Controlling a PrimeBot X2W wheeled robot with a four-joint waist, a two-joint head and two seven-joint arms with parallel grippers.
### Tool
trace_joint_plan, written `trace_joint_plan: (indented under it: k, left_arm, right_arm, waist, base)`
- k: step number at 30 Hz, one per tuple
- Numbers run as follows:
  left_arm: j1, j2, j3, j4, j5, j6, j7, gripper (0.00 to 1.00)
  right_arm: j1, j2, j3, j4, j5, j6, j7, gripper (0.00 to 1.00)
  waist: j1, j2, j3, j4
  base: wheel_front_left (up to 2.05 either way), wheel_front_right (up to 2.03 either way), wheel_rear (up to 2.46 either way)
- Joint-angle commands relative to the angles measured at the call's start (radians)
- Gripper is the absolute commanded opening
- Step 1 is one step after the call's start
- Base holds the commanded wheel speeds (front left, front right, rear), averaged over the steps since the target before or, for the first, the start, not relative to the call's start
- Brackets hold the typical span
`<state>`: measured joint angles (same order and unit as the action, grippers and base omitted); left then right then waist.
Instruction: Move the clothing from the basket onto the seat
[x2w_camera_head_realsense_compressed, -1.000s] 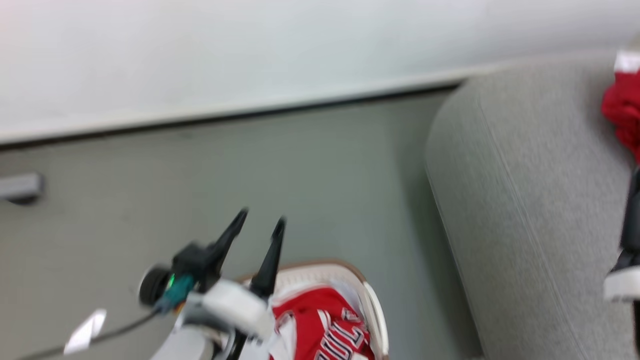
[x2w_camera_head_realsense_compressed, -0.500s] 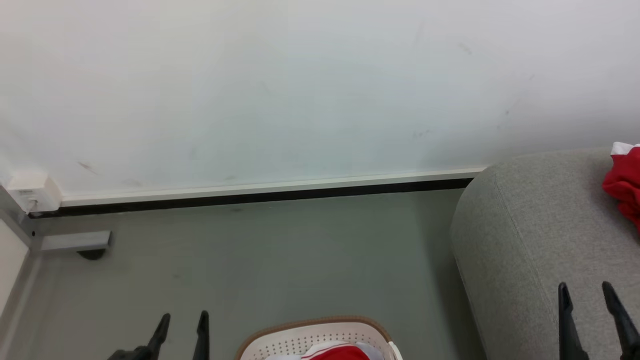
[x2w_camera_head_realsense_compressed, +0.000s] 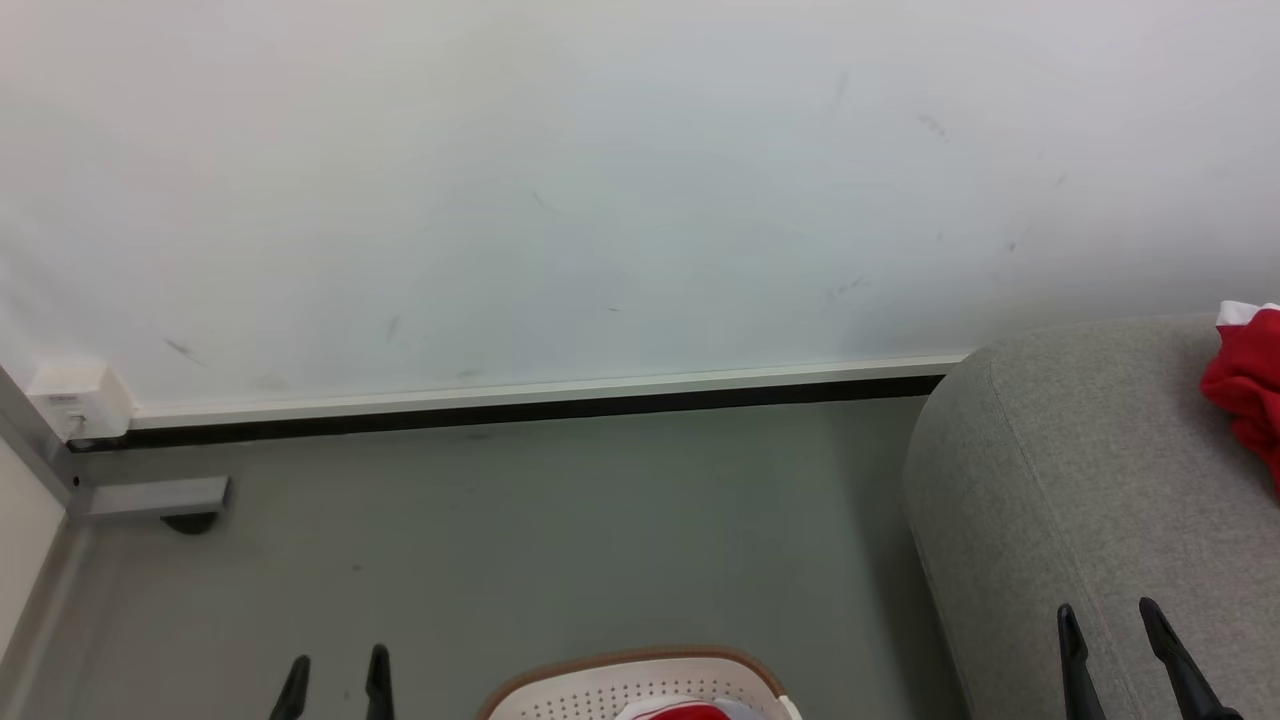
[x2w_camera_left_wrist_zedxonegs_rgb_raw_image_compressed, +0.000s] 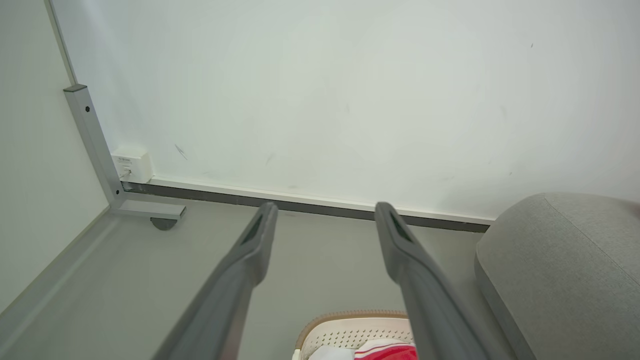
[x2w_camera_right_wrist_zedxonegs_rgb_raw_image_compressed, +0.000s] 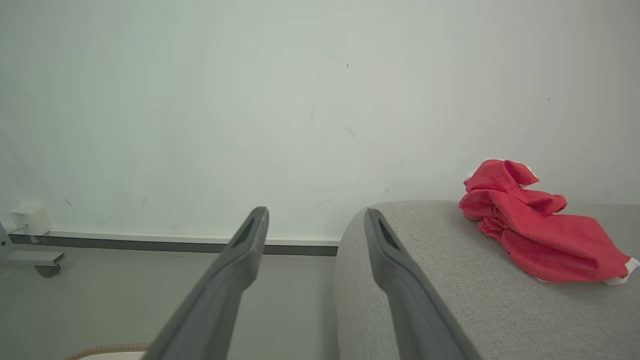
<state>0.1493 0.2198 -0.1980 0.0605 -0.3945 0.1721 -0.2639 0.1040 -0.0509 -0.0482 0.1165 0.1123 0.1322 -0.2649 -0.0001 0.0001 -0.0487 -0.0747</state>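
A red jersey (x2w_camera_right_wrist_zedxonegs_rgb_raw_image_compressed: 535, 230) lies crumpled on top of the grey seat (x2w_camera_right_wrist_zedxonegs_rgb_raw_image_compressed: 440, 285), and it shows at the head view's right edge as the red jersey (x2w_camera_head_realsense_compressed: 1245, 385) on the seat (x2w_camera_head_realsense_compressed: 1080, 480). The white basket (x2w_camera_head_realsense_compressed: 600, 690) with its brown rim sits on the floor at the bottom. More red clothing (x2w_camera_head_realsense_compressed: 680, 712) shows inside it, also seen as red cloth (x2w_camera_left_wrist_zedxonegs_rgb_raw_image_compressed: 390, 352) in the basket (x2w_camera_left_wrist_zedxonegs_rgb_raw_image_compressed: 350, 327). My left gripper (x2w_camera_head_realsense_compressed: 337, 662) is open and empty left of the basket. Over the seat's near corner, my right gripper (x2w_camera_head_realsense_compressed: 1107, 612) is open and empty.
A white wall with a dark baseboard (x2w_camera_head_realsense_compressed: 500, 405) runs behind the grey floor. A grey metal frame foot (x2w_camera_head_realsense_compressed: 150, 495) and a white wall box (x2w_camera_head_realsense_compressed: 75, 400) sit at the far left. A pale cloth (x2w_camera_left_wrist_zedxonegs_rgb_raw_image_compressed: 330, 354) lies beside the red one in the basket.
The head camera has tilted up, so the wall takes more of the view. The left gripper has drawn back from above the basket. Both grippers stay open and sit lower in view.
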Motion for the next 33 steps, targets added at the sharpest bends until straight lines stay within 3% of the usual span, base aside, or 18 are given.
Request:
trace_joint_plan:
  k: [1, 10, 16, 24, 33]
  left_arm:
    - [0.009, -0.005, 0.006, 0.001, 0.016, -0.006, -0.001, 1.0]
    - [0.007, -0.029, 0.024, 0.005, 0.05, -0.038, -0.001, 1.0]
    - [-0.065, -0.017, -0.018, -0.017, 0.076, -0.059, 0.03, 1.0]
    - [-0.295, 0.03, -0.138, 0.023, 0.14, -0.152, 0.242, 1.0]
    - [-0.577, -0.027, -0.281, 0.254, 0.179, -0.248, 0.493, 1.0]
  right_arm:
    - [-0.007, 0.0, -0.001, 0.004, 0.002, -0.003, 0.001, 1.0]
    - [-0.02, -0.001, 0.006, -0.003, 0.002, -0.003, 0.001, 1.0]
    - [-0.049, 0.0, -0.02, -0.034, -0.018, -0.003, 0.001, 1.0]
    - [-0.163, 0.0, -0.068, -0.1, -0.044, -0.003, 0.001, 1.0]
    - [-0.283, 0.0, -0.097, -0.163, -0.021, -0.003, 0.001, 1.0]
  waist:
    - [0.0001, -0.0001, -0.001, 0.0]
    - [0.0001, -0.0001, 0.017, -0.022]
    - [0.0001, -0.0001, 0.101, -0.053]
    - [0.0001, -0.0001, 0.328, -0.1]
    - [0.0001, -0.0001, 0.562, -0.124]
  base:
    - [0.0, 0.0, 0.0]
    - [0.0, 0.0, 0.0]
    - [0.0, 0.0, 0.0]
    - [0.0, 0.0, 0.0]
    - [0.0, 0.0, 0.0]
